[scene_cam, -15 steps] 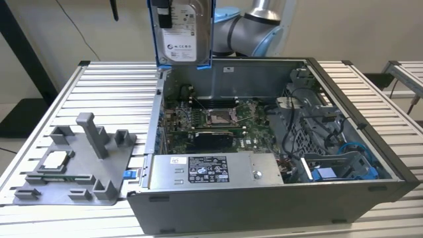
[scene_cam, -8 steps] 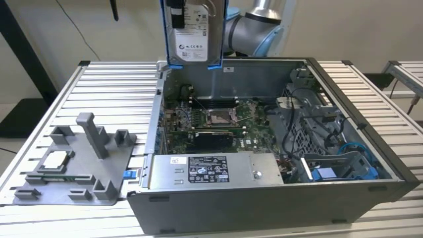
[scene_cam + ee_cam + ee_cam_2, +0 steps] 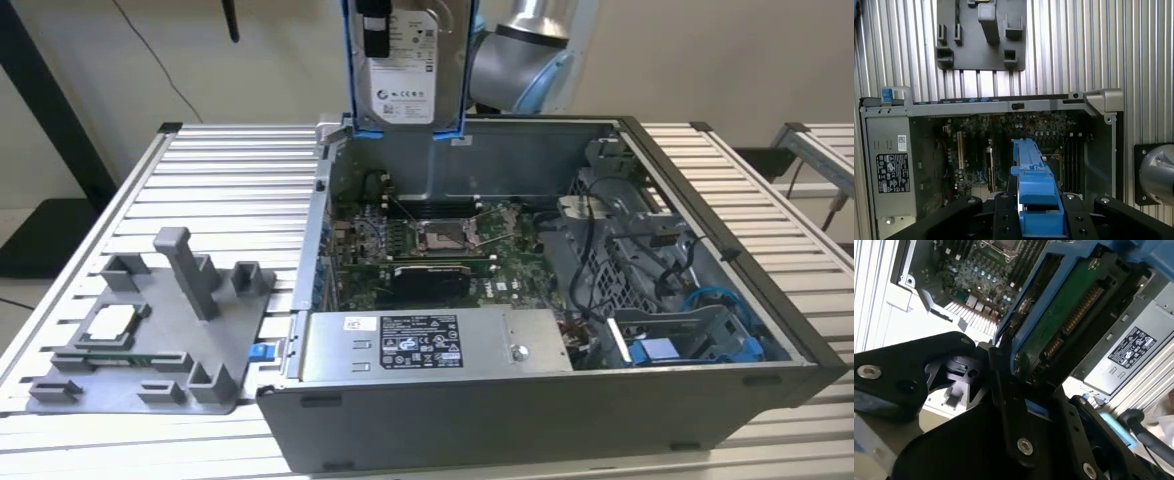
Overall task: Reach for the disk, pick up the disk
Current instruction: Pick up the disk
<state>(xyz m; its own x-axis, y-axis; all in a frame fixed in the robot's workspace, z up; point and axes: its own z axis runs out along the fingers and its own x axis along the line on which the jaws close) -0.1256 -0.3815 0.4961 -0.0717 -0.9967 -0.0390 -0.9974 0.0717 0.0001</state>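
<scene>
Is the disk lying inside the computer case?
No, the disk hangs upright in the air above the back wall of the case.

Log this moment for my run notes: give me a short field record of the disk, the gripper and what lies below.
disk: silver-grey drive with blue rails, upright, held above the open case
gripper: shut on the disk, clamped at one end
case: open, motherboard exposed, power supply at its near edge in the exterior view
table: slatted metal, with a grey fixture plate at the exterior view's left
task state: disk picked up
</scene>
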